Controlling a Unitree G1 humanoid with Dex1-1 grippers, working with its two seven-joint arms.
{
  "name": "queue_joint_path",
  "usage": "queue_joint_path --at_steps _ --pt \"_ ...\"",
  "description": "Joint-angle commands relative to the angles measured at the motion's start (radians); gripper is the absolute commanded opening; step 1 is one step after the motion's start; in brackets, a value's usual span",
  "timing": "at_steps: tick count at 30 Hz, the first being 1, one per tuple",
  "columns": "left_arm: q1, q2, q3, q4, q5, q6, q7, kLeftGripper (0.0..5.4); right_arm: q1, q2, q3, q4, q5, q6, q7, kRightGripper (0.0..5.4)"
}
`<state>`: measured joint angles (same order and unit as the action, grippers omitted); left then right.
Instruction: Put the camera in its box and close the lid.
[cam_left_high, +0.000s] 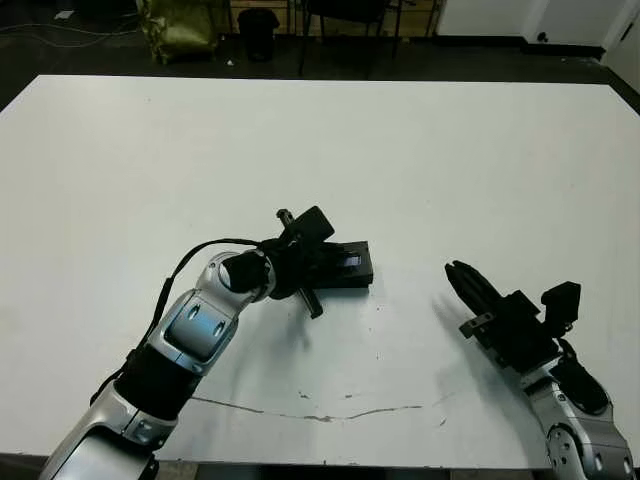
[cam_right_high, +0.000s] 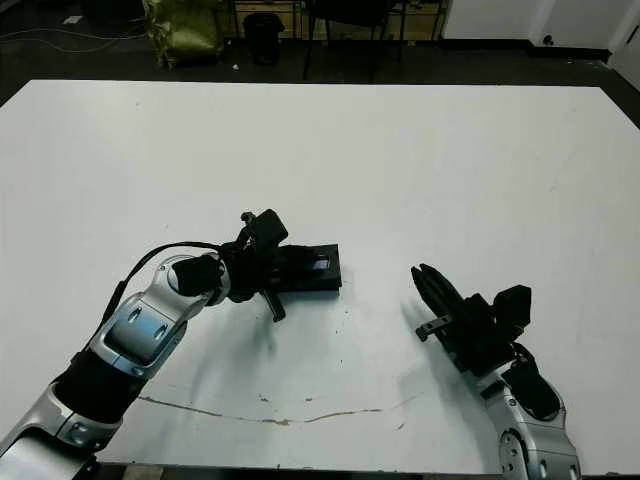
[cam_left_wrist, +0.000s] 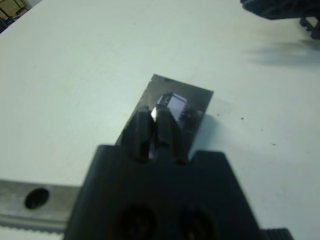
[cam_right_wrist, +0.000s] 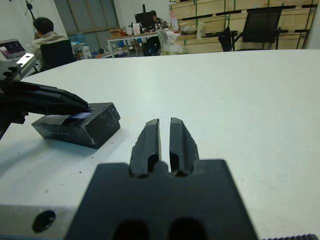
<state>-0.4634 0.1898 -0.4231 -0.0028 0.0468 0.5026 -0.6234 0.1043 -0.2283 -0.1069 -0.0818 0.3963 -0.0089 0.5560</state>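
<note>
Nearest, a thin brown crack line (cam_left_high: 330, 413) is being shown along the front of the white surface (cam_left_high: 450, 150). The right gripper (cam_left_high: 462, 277) is being held low over the surface at the right, its fingers (cam_right_wrist: 150, 142) pressed together on nothing, well apart from the box. Farther in, near the middle, the left gripper (cam_left_wrist: 155, 120) is being rested on top of the box (cam_right_wrist: 82, 125), with its fingers (cam_left_wrist: 140, 131) drawn close together; whether anything is being pinched cannot be told. The box is lying on the surface with the lid (cam_left_wrist: 197, 97) sitting on it, a small shiny strip (cam_left_wrist: 172, 102) being shown just beyond the fingertips. The camera cannot be made out. Beyond the surface, a seated person (cam_right_wrist: 47, 37) is being glimpsed.
</note>
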Motion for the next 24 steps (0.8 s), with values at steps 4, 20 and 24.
queue_joint_path --at_steps 4,20,24 --pt "0.022 -0.003 -0.035 0.032 0.019 -0.007 0.006 0.02 0.014 0.0 -0.002 -0.009 0.002 0.021 -0.016 0.0" --pt "-0.04 -0.087 -0.089 0.14 0.062 0.027 0.052 0.02 0.025 -0.002 0.004 -0.03 -0.019 0.035 -0.05 0.0" --pt "-0.054 -0.098 -0.089 0.171 0.071 0.044 0.06 0.02 0.025 -0.004 0.004 -0.028 -0.014 0.035 -0.042 0.0"
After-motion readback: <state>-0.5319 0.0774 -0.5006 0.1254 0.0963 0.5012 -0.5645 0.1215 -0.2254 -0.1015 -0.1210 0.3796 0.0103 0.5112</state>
